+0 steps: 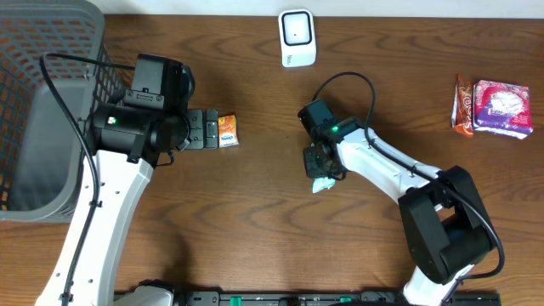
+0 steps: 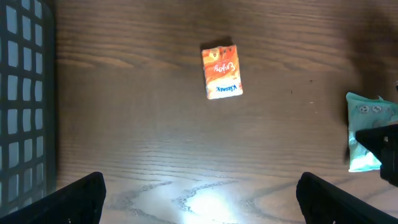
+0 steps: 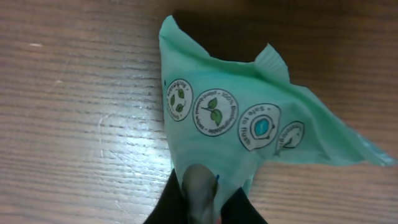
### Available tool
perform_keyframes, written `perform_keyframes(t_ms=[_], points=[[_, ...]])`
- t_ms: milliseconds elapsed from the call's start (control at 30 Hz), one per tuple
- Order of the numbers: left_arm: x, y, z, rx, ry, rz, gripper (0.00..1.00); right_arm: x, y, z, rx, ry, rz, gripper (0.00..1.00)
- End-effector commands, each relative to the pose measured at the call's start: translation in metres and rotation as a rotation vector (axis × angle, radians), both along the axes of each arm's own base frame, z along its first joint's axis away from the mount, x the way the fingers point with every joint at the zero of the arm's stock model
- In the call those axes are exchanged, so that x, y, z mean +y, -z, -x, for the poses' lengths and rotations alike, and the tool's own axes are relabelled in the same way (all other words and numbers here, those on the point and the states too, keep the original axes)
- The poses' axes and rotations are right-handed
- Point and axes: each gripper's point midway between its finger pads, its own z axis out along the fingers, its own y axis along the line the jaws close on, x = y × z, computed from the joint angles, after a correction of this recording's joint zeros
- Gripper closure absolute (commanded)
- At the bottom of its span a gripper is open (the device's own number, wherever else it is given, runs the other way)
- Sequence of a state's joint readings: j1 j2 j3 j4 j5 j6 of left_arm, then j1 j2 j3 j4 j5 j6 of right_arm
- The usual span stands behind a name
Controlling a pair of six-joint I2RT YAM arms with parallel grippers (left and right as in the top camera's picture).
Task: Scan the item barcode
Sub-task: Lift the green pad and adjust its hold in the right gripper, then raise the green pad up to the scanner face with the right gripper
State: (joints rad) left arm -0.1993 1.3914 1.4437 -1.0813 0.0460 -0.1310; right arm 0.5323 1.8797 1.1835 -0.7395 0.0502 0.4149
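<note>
**Right hand pinches green packet; scanner waits at the far edge**

The wide brown desk (image 1: 255, 246) carries everything here. At its left end sits a grey mesh basket (image 1: 34, 110), probably the drop for finished goods. Two snack packs (image 1: 497, 106) lie at the right end, apparently waiting their turn. A white scanner (image 1: 297, 38) stands at the far edge, facing in.

Near the middle, well apart from that scanner, is the task's item, a green packet (image 3: 249, 118). The right hand (image 3: 199, 193) is pressed together on one edge of it. Gripping the rim leaves the printed faces uncovered, which should suit reading a code. Only round emblems show on the upper face, and no barcode is in sight.

The left hand (image 2: 199, 202) hangs spread wide and holds nothing, just beside a small orange packet (image 2: 221, 71).

The wood grain is glossy and throws back glare. Of the room, only a pale strip beyond the desk shows.
</note>
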Motion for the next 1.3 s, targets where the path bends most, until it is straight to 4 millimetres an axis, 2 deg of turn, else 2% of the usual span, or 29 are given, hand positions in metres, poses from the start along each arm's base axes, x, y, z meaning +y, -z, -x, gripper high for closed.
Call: perform_keyframes(t_ms=[0, 100, 233, 567, 700, 833, 933, 1133, 1167, 1267], points=[[0.001, 0.0, 0.001, 0.0, -0.004, -0.007, 0.02, 0.001, 0.007, 0.008, 0.026, 0.002, -0.004, 0.99], [0.002, 0.0, 0.001, 0.0, -0.005, -0.007, 0.02, 0.01, 0.001, 0.004, 0.027, 0.001, -0.05, 0.99], [0.002, 0.0, 0.001, 0.0, -0.005, -0.007, 0.02, 0.023, -0.02, -0.014, -0.007, 0.008, -0.132, 0.99], [0.002, 0.0, 0.001, 0.0, -0.005, -0.007, 0.02, 0.038, -0.103, -0.097, -0.26, 0.044, -0.27, 0.99], [0.002, 0.0, 0.001, 0.0, -0.005, -0.007, 0.02, 0.047, -0.127, -0.129, -0.404, 0.033, -0.33, 0.99], [0.002, 0.0, 0.001, 0.0, -0.005, -0.007, 0.02, 0.054, -0.148, -0.153, -0.525, 0.034, -0.383, 0.99], [0.002, 0.0, 0.001, 0.0, -0.005, -0.007, 0.02, 0.062, -0.174, -0.174, -0.648, 0.045, -0.452, 0.99], [0.002, 0.0, 0.001, 0.0, -0.005, -0.007, 0.02, 0.057, -0.211, -0.206, -0.811, 0.103, -0.542, 0.99], [0.002, 0.0, 0.001, 0.0, -0.005, -0.007, 0.02, 0.052, -0.218, -0.219, -0.837, 0.123, -0.553, 0.99], [0.002, 0.0, 0.001, 0.0, -0.005, -0.007, 0.02, 0.049, -0.218, -0.239, -0.834, 0.137, -0.545, 0.99]])
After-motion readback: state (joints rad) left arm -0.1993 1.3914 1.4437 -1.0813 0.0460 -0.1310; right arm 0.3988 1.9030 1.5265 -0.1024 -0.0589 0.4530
